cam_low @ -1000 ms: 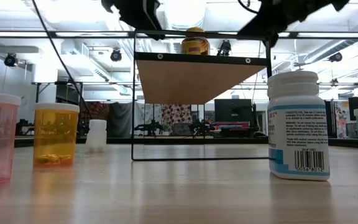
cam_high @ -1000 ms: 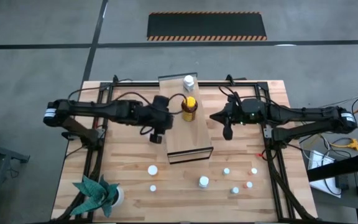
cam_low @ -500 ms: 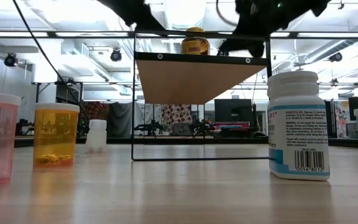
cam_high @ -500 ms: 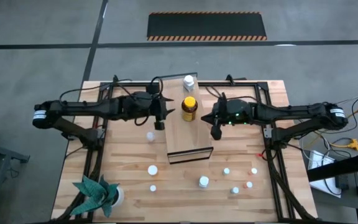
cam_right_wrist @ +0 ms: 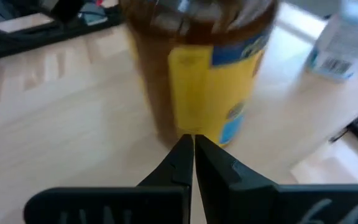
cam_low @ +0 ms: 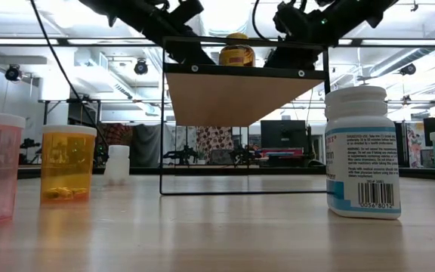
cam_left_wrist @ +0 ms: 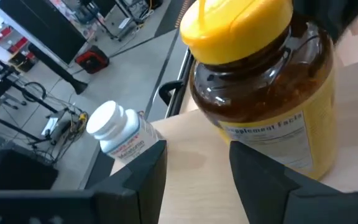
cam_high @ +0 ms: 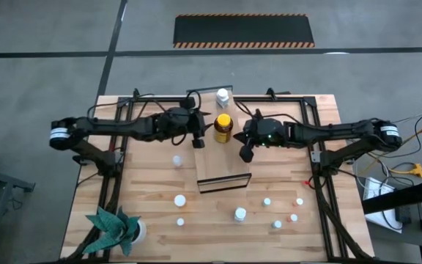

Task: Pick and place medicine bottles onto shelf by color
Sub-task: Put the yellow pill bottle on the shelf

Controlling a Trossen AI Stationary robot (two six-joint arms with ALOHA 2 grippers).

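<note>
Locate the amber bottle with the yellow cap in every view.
High view: amber bottle on the shelf, between both grippers.
Low view: top centre, on the shelf board.
Left wrist view: upper right, close.
Right wrist view: top centre.
Shared landmark: the white bottle behind it.

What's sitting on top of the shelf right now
Two bottles stand on the shelf: the amber bottle with a yellow cap, and a white bottle at its far end. Under the board, only bare table shows.
</note>
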